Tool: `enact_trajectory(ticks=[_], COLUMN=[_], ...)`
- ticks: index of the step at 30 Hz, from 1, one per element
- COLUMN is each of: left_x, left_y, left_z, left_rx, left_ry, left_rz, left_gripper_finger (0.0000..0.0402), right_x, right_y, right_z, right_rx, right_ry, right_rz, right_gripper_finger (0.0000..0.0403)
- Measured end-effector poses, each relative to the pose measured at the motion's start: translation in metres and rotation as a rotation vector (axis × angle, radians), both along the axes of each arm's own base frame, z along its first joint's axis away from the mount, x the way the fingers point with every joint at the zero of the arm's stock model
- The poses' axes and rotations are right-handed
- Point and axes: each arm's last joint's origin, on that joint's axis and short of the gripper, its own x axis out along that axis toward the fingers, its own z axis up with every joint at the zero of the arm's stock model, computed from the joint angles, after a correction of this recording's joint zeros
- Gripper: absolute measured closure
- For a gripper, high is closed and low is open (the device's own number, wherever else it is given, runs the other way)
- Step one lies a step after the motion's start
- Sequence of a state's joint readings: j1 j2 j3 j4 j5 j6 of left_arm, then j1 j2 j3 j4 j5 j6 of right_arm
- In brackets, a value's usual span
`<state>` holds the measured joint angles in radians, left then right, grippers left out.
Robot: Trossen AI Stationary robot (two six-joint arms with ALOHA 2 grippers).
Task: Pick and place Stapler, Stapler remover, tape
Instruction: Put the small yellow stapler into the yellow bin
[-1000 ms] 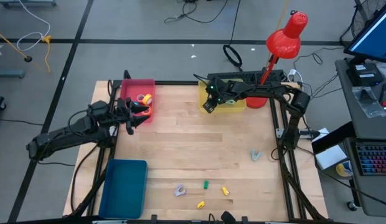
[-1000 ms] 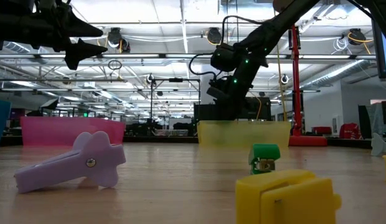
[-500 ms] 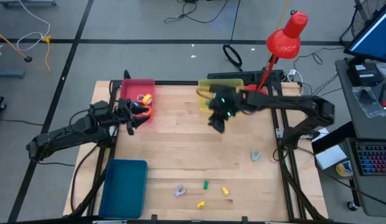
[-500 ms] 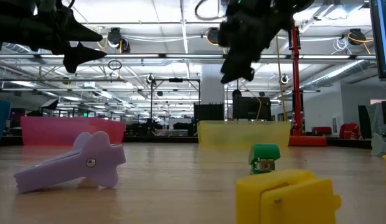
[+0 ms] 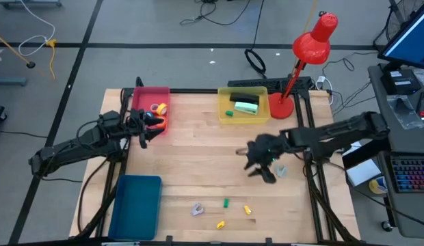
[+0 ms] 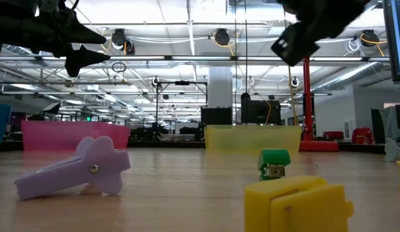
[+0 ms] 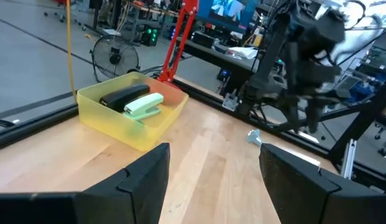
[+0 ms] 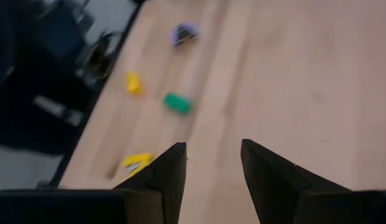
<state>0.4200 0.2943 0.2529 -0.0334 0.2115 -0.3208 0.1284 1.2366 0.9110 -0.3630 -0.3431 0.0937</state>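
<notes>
In the high view we see the right gripper (image 5: pixel 262 169) over the bare wood in the right half of the frame, just left of a small grey stapler remover (image 5: pixel 281 170) that lies on the table (image 5: pixel 198 157). Its wrist view shows the two dark fingers (image 8: pixel 162 177) parted with only tabletop between them; they hold nothing. Ahead of them lie a green block (image 8: pixel 177 102), two yellow blocks (image 8: pixel 133 82) and a purple stapler remover (image 8: pixel 184 33), all well clear of the fingers.

The left gripper (image 5: pixel 145 128) hangs at the lower edge of the pink bin (image 5: pixel 152 91) in the upper left, fingers (image 7: pixel 143 180) spread apart and empty. Tape rolls (image 5: pixel 159 108) lie inside that bin.

In the upper middle, the yellow bin (image 5: pixel 243 117) holds a green stapler (image 5: pixel 245 106) beside a black stapler (image 5: pixel 241 98). A blue bin (image 5: pixel 135 205) sits at the lower left.
</notes>
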Motion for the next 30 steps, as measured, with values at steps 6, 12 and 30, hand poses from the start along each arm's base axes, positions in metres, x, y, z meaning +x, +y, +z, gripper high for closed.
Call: enact_trajectory(ticks=[6, 12, 30], left_x=[0.0, 0.0, 0.0], left_y=[-0.001, -0.001, -0.001], left_z=[0.0, 0.0, 0.0], left_rx=[-0.022, -0.024, -0.108], left_ry=[-0.005, -0.005, -0.023], left_rz=[-0.008, -0.008, -0.004], left_gripper_finger=[0.0153, 0.0153, 0.0153], right_x=[-0.012, -0.016, -0.015], right_y=[0.033, 0.053, 0.063], right_z=[-0.012, -0.021, -0.03], right_rx=[-0.039, -0.229, 0.053], right_ry=[0.024, -0.018, 0.237], right_rz=[0.173, 0.301, -0.03], right_gripper_finger=[0.0259, 0.0261, 0.0274])
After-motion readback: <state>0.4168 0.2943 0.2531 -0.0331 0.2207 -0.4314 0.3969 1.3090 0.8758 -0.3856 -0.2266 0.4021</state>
